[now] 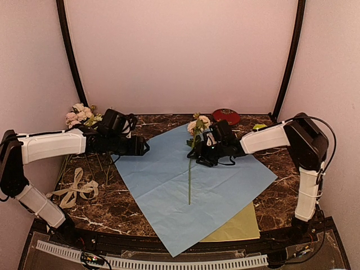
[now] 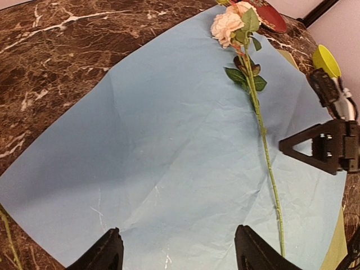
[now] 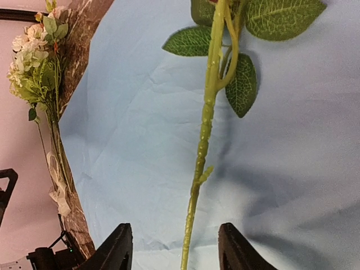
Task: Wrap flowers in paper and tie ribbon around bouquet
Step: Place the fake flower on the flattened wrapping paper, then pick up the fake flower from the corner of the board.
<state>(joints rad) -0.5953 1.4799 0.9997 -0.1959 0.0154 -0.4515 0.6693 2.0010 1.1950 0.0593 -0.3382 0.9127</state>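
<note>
I've got the right gripper (image 3: pixel 174 250) released, fingers apart either side of the rose stem (image 3: pixel 205 124), no contact I can see; it hangs low just below the stem's leaves. The left gripper (image 2: pixel 177 247) is wide open too, empty, hovering over the left side of the paper (image 1: pixel 219 185), touching nothing. The paper lies spread cornerwise in the middle of the tabletop (image 1: pixel 118 208), light blue face up, faint creases, one corner reaching the near edge. The rose stem lies flat along the paper's middle, pink-cream head toward the far edge, bare end pointing near. The rest of the flowers (image 1: pixel 81 115) sit as a bunch at the far left corner, off the paper, stems trailing down the left edge. The ribbon (image 1: pixel 73 191) is a loose looped heap by the left edge, off the paper. A yellow-green sheet (image 1: pixel 242 225) peeks out under the paper's near right side. I count two grippers, one blue paper, one yellow-green sheet, one stem on the paper, one bunch, one ribbon
</note>
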